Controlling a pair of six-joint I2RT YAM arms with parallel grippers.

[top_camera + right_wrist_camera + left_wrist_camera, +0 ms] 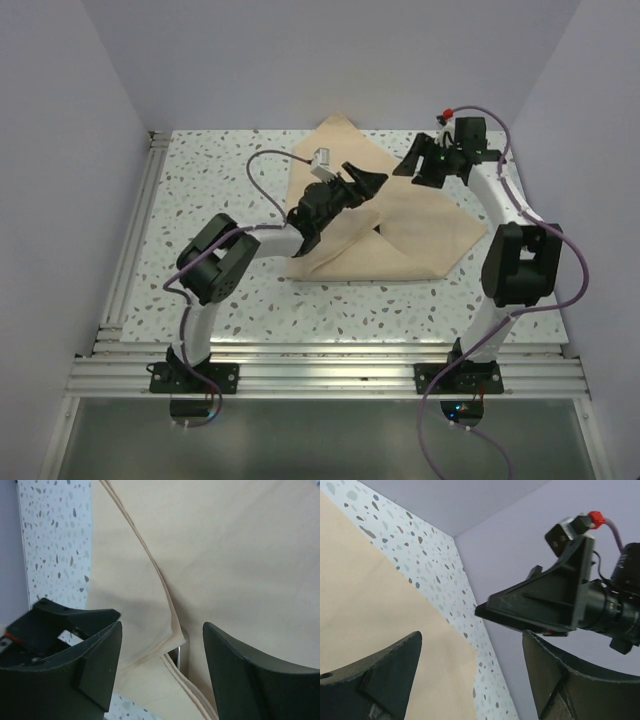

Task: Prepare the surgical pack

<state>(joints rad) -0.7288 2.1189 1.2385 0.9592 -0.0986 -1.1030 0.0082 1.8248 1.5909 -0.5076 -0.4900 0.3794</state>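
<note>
Surgical pack [400,250] lies on the tabletop [200,180], some flaps folded in, far and right corners lying loose. My left jaws and right jaws hang apart, empty, over it. I judge the wrap about half done.

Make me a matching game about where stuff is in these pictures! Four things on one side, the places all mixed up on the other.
Things:
1. large tan cloth wrap
2. small red plastic plug
3. black left hand
4. silver metal rails

Places or states:
A. along the near edge, by the arm bases
B. open, above the cloth
C. at the far end of the right arm
D. lying partly folded on the speckled white tabletop

Pairs: 1-D, 2-C, 3-B, 4-A
</note>
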